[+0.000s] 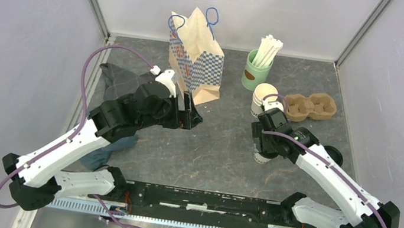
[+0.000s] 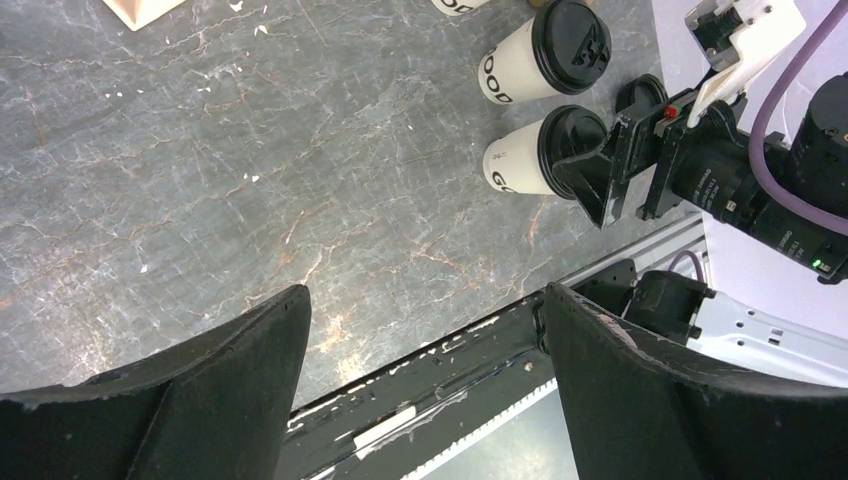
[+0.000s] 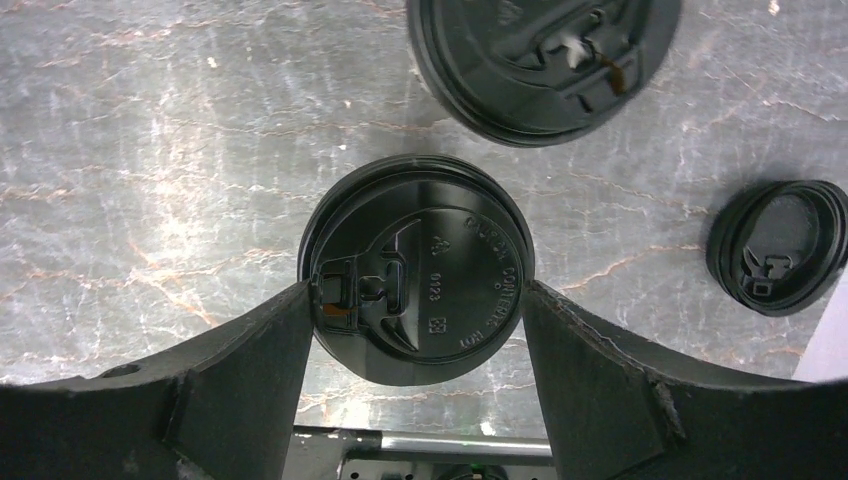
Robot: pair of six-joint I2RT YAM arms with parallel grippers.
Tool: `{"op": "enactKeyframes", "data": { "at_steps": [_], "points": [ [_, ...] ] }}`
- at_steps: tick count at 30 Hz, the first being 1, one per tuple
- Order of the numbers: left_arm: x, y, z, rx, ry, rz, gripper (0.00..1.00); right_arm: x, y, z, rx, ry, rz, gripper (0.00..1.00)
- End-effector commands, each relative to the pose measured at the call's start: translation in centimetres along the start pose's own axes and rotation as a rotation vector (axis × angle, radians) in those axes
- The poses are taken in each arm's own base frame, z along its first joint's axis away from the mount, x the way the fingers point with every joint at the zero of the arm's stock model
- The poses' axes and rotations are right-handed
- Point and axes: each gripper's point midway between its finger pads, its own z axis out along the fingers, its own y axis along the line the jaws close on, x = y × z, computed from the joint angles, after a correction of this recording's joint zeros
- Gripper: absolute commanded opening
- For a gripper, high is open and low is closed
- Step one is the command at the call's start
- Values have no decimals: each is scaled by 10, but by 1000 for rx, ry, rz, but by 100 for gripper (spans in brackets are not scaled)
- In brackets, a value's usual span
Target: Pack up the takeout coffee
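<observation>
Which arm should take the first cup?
Right. The right gripper sits over a lidded cup, fingers flanking the lid; whether they grip is unclear. The left gripper hangs open over bare table, away from it.

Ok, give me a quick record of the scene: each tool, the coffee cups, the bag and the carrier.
left tool: open, over bare table, holding nothing
right tool: fingers on either side of a lidded cup, contact unclear
other lidded cup: standing next to it, free
loose lid: lying on the table, apart from both cups
paper bag: upright at the back
pulp carrier: no cups in it
</observation>
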Motion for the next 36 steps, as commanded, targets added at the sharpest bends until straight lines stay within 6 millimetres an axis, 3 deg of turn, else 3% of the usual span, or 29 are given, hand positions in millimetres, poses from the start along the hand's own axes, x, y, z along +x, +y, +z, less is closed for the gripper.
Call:
{"op": "enactKeyframes", "data": {
  "at_steps": [1, 11, 16, 21, 26, 30, 33, 36],
  "points": [
    [-15, -8, -10, 25, -37, 47, 93, 36, -35, 3, 146, 126, -41, 83],
    [-24, -16, -12, 26, -35, 77, 94, 18, -20, -4, 51, 108, -33, 94],
    [-31, -22, -16, 33, -45, 73, 95, -11, -8, -27, -49, 47, -37, 98],
    [-35, -25, -14, 33, -42, 78, 96, -29, -8, -49, -76, 15, -40, 98],
    [-38, -31, -13, 44, -40, 79, 96, -61, -8, -75, -106, -74, -20, 97],
    [-42, -36, -14, 58, -43, 78, 97, -93, -37, -73, -11, -148, 53, 95],
    [-48, -43, -12, 70, -44, 99, 97, -112, -89, -46, 39, -165, 225, 84],
    [-60, -53, -10, 81, -49, 145, 97, -112, -141, -14, 2, -188, 473, 74]
  ]
}}
